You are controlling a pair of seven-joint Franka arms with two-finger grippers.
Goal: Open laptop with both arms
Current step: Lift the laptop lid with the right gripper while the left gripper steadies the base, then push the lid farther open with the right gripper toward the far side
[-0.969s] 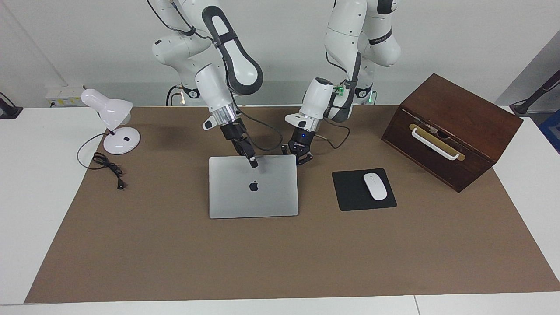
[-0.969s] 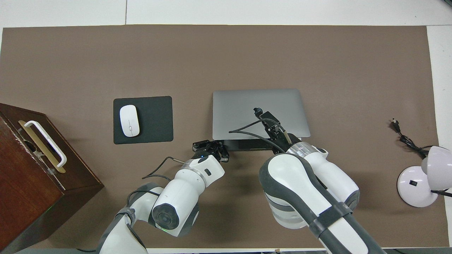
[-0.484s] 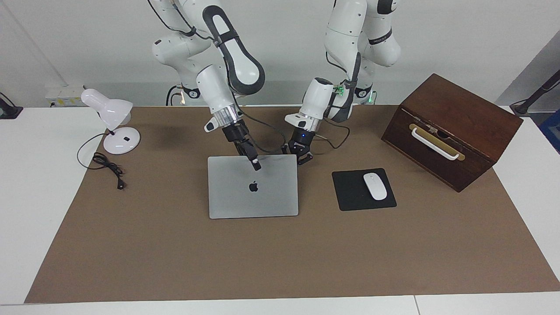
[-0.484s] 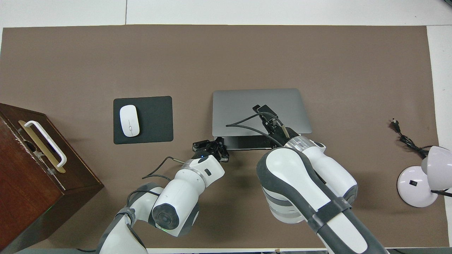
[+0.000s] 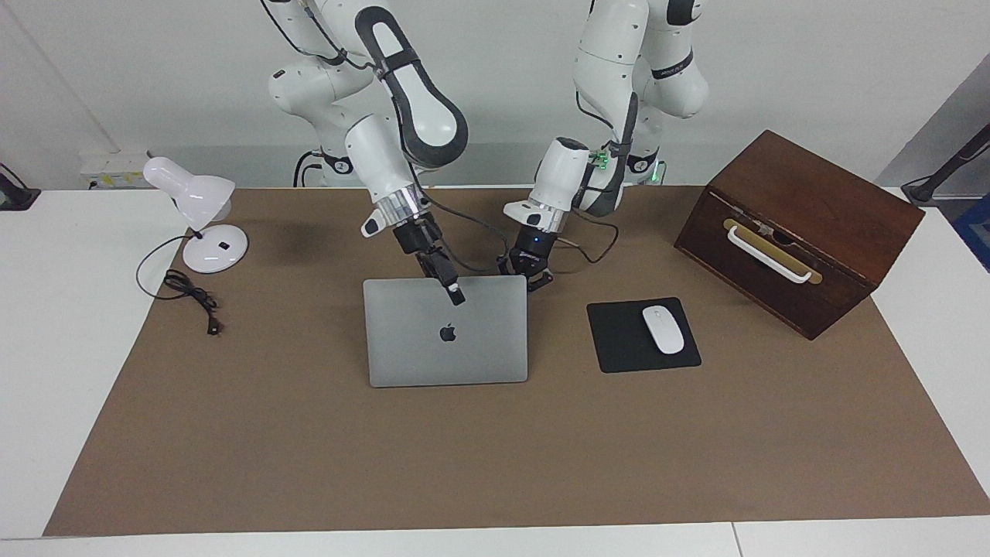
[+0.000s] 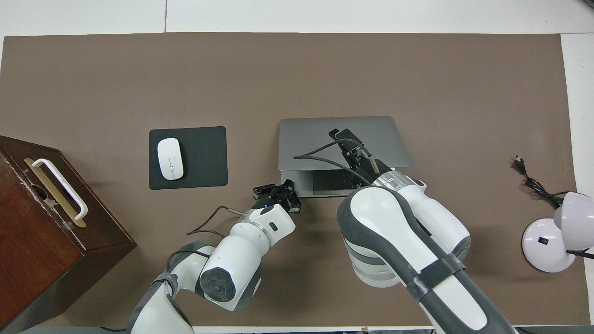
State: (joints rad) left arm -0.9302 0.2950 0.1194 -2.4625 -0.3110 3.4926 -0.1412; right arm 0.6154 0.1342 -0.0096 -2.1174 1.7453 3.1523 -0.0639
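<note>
The silver-grey laptop [image 5: 445, 352] lies mid-table, its lid [image 6: 311, 139] with the dark apple logo lifted partway off the base [image 6: 325, 183]. A strip of the base with the grey trackpad shows at the edge nearer the robots. My right gripper [image 5: 455, 292] [image 6: 338, 135] reaches over the lid's raised edge, one finger lying on the lid's outer face, lifting that edge with the gripper open. My left gripper [image 5: 534, 278] [image 6: 284, 191] is shut, with its tips down at the base's corner nearest the robots, toward the left arm's end.
A black mouse pad [image 5: 611, 340] with a white mouse [image 5: 663, 329] lies beside the laptop toward the left arm's end. A dark wooden box [image 5: 804, 224] with a white handle stands at that end. A white desk lamp [image 5: 203, 224] and its cable [image 5: 193, 298] are at the right arm's end.
The right gripper has raised the lid's edge higher, so more of the base and trackpad shows. The left gripper has stayed at the base's corner.
</note>
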